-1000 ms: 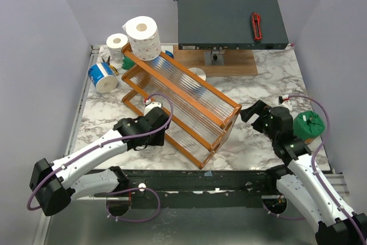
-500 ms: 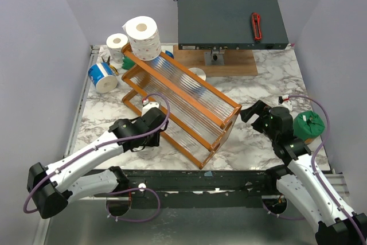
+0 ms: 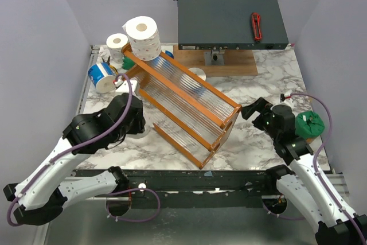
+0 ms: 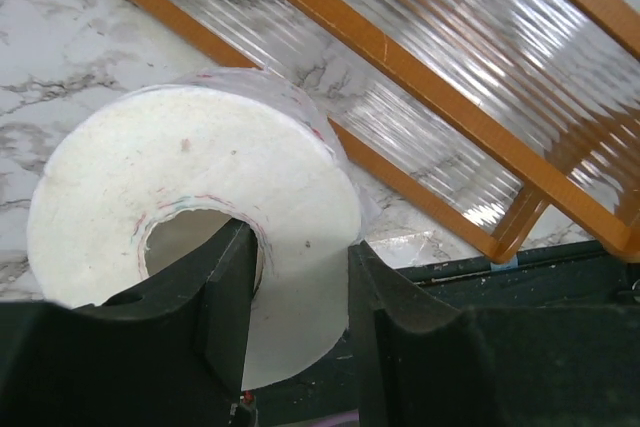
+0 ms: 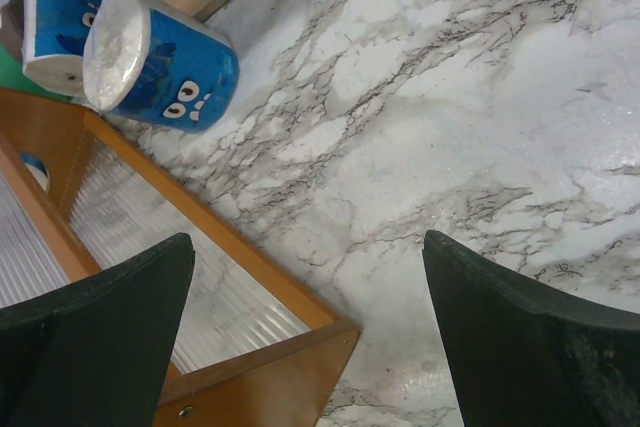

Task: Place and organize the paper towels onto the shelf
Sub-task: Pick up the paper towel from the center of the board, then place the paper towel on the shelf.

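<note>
A bare white roll (image 4: 180, 167) of paper towel is held by the left gripper (image 4: 300, 242) over the marble table (image 3: 258, 84), just beside the near long side of the shelf (image 3: 189, 104). One finger is pushed into the hollow core and the other is pressed against the outer face, so the jaws are clamped on the roll's wall. In the overhead view this roll is hidden under the arm. The right gripper (image 3: 252, 110) is seen near the shelf's right end, jaws wide apart with nothing between them. A green-wrapped roll (image 3: 308, 124) lies beside that arm.

The held roll is judged light, soft and easily dented. Slipping seems unlikely on wound paper, but a hard squeeze would crush it. The core-and-wall hold suits it.

The shelf is set diagonally, with orange-brown rails raised around clear ribbed tiers. Another white roll (image 3: 142, 37) is stood on its far left end, and a blue-wrapped roll (image 3: 102, 77) lies beside that end. Much of the tiers' length is seen bare, so room is available for placing. The rails must be cleared on the way in, and the table's near edge lies close to the held roll.
</note>
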You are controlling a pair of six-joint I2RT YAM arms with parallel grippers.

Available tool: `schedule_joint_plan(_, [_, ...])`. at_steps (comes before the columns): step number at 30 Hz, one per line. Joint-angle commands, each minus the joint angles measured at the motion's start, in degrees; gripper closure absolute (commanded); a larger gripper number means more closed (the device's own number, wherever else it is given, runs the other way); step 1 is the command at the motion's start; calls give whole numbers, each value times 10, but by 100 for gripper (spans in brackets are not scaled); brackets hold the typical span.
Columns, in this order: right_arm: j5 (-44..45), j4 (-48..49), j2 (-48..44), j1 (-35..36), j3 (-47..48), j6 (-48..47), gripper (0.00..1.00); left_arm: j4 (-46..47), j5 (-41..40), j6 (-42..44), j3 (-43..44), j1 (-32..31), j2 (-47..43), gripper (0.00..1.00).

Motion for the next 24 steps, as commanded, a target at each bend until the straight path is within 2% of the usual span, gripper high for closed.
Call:
schedule_joint_plan(1, [-2,-2,-6,3,24,-6,0,-42,-56,44,93,-1,15,89])
schedule_joint_plan(7, [2,-14,-13,3,37,-13,0,-38,-84,94,217,-1,58,89])
schedule_joint_plan(13, [5,-20,-14,3,47,-15,0,0,-57,138,319,-1,114,90])
schedule_joint_plan(18, [4,-26,-14,3,59,-18,0,36,-26,170,396,-1,180,90])
schedule_joint_plan(24, [2,-33,-8,3,72,-21,0,34,-31,211,513,-1,279,90])
